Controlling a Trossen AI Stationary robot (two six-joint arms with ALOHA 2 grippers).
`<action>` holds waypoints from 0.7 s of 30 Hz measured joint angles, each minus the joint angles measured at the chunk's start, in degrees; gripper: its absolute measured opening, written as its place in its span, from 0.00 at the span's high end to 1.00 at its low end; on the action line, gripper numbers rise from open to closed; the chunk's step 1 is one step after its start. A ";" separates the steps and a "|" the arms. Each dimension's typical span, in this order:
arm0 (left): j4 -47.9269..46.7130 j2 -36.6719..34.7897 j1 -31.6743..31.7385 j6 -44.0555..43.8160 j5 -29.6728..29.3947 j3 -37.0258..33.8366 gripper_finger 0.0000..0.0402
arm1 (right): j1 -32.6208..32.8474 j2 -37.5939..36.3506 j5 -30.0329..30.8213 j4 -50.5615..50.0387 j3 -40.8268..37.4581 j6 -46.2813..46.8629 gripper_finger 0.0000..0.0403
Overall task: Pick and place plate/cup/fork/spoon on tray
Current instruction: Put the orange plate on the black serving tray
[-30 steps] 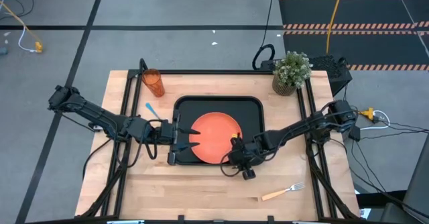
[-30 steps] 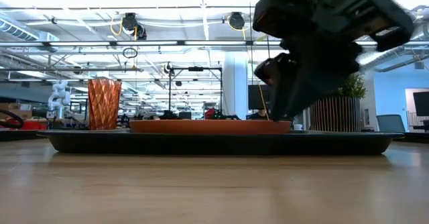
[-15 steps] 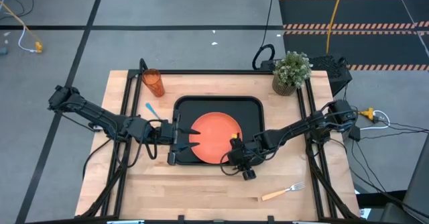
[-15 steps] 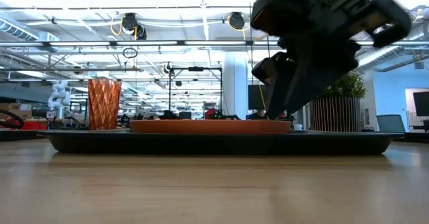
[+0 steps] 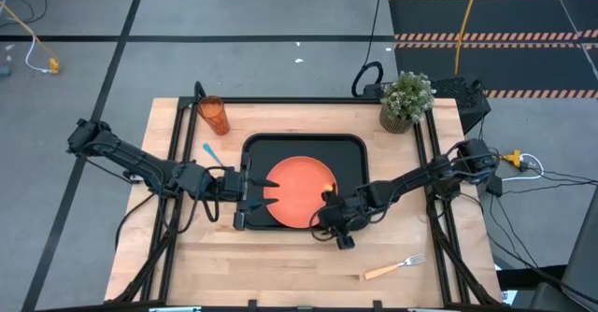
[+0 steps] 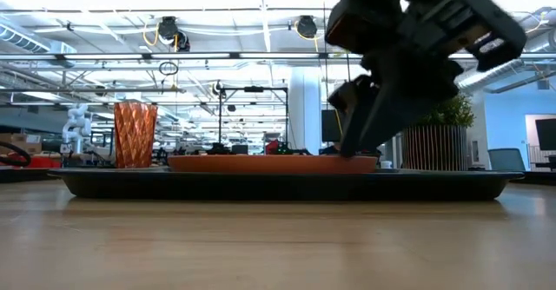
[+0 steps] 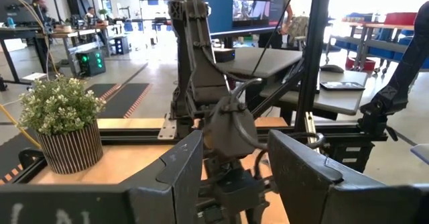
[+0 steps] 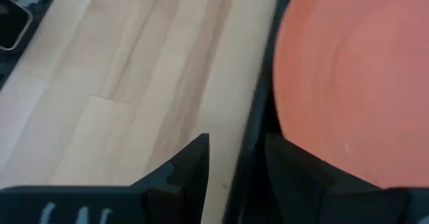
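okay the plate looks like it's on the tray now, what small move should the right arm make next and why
Probably lift the right gripper clear of the tray: the plate already lies flat on it, while the fork waits on the table nearby.

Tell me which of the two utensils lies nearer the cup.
The spoon, with the blue handle, lies just below the cup at the table's left. The tan-handled fork lies far off, near the front right corner.

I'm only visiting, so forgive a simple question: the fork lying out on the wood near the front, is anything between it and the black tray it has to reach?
Nothing visible lies on the wood between the fork and the tray. The right gripper hangs over the tray's near right edge by the plate, close to that line, with jaws open.
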 joint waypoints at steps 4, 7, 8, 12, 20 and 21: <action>0.00 0.00 0.00 0.00 0.00 0.00 0.57 | 0.11 0.00 0.15 2.42 -1.56 -0.12 0.65; 0.00 0.00 0.00 0.01 0.00 0.00 0.57 | 0.10 0.00 1.60 2.55 -1.57 -0.30 0.65; 0.00 0.00 0.00 0.04 0.00 0.00 0.57 | 0.07 0.00 2.08 2.58 -1.57 -0.44 0.65; 0.00 0.00 0.00 0.02 0.00 0.00 0.57 | -0.06 0.00 3.79 2.54 -1.57 -0.68 0.65; -0.02 0.00 0.00 0.02 0.00 0.00 0.57 | -0.26 0.00 4.58 2.67 -1.57 -0.68 0.65; -0.03 0.00 0.00 0.02 0.00 0.00 0.57 | -0.26 0.00 4.52 2.75 -1.57 -0.68 0.65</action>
